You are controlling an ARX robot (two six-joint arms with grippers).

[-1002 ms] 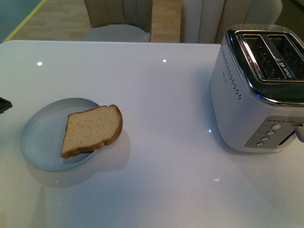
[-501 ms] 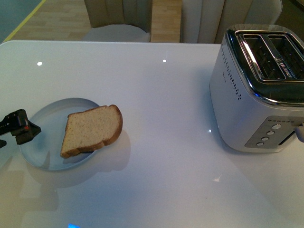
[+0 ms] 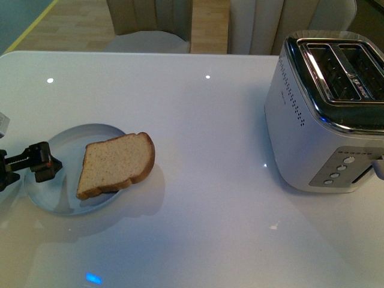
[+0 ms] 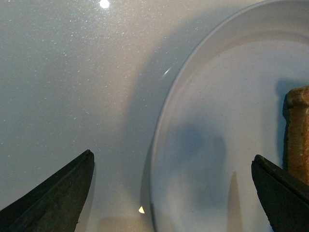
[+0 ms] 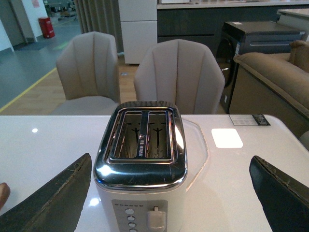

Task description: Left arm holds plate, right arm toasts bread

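Observation:
The pale blue-grey plate (image 3: 63, 195) lies on the white table at the left, with the slice of bread (image 3: 117, 165) lying across its right half and overhanging the rim. My left gripper (image 3: 49, 163) is open at the plate's left rim, one finger on each side of the rim. In the left wrist view the left gripper (image 4: 169, 198) is open with the plate rim (image 4: 159, 145) between its fingers (image 4: 53, 193) and the bread's crust (image 4: 297, 135) beyond. My right gripper (image 5: 166, 198) is open and empty, facing the toaster (image 5: 142, 159); it is out of the front view.
The white and chrome two-slot toaster (image 3: 330, 114) stands at the table's right, slots up and empty, lever and buttons on its near face. Beige chairs (image 5: 178, 77) stand behind the table's far edge.
My left gripper has come in from the left edge to the plate's left rim. The plate, bread and toaster have not moved.

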